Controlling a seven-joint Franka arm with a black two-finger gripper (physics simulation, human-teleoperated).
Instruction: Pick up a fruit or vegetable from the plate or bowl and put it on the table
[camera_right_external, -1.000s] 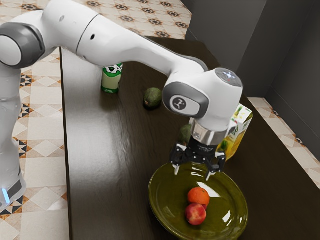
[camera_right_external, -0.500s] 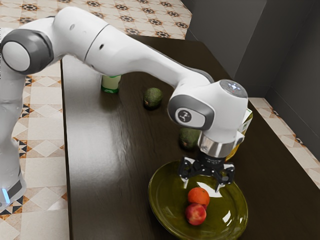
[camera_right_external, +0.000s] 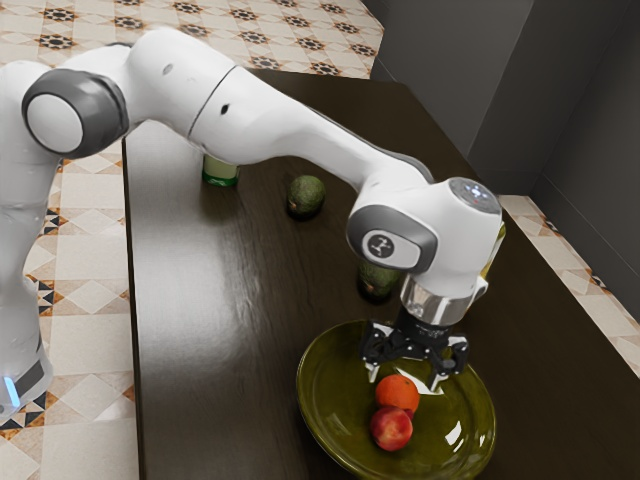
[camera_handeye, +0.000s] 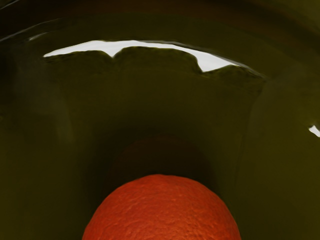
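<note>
Basically pre-grasp: gripper (camera_right_external: 404, 379) low over the plate (camera_right_external: 338, 405), fingers apart, nothing clamped. Orange (camera_right_external: 397, 391), likely the target, sits on the plate. Reach looks nearly done; grip, lift and set-down on the table (camera_right_external: 220, 340) remain.

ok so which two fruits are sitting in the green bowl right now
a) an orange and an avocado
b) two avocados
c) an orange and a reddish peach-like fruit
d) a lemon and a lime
c: the orange and the reddish, peach-like fruit lie side by side in the green bowl, below the open gripper.
</note>
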